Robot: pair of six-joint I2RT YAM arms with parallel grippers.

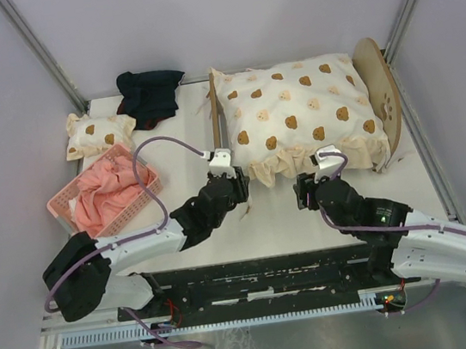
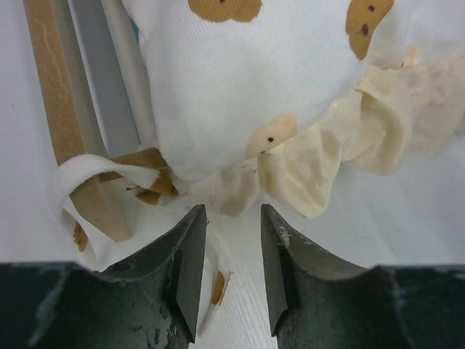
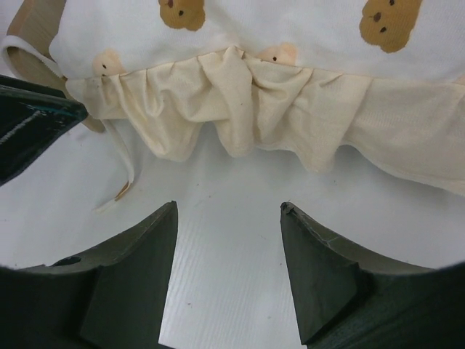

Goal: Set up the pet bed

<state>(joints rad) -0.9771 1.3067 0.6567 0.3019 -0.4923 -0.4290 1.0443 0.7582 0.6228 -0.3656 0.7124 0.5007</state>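
Mostly, a bear-print quilt (image 1: 298, 113) covers the plywood pet bed (image 1: 373, 72).

Pet bed (image 1: 382, 88): light plywood, matt, bare grain.
Quilt (image 1: 299, 117): cream woven cloth, matt, fine weave, printed with brown bears; the frill is thinner and creased.
Pillow (image 1: 99, 132): the same cream printed cloth, soft, with a frilled edge.
Basket (image 1: 130, 211): pink plastic lattice, slight sheen.
Pink cloth (image 1: 105, 192): soft, crumpled, matt.
Dark cloth (image 1: 150, 95): near-black fabric, matt, rumpled.
Worktop (image 1: 266, 222): white, smooth, faint fine ribbing, low sheen.
Left pincer (image 2: 232, 214): dark, hard, matt, pale scuffs along the edges; metal or plastic cannot be told.
Right pincer (image 3: 229, 211): the same dark matt finish, lightly scratched.
Cable (image 1: 155, 142): purple, smooth sleeve.
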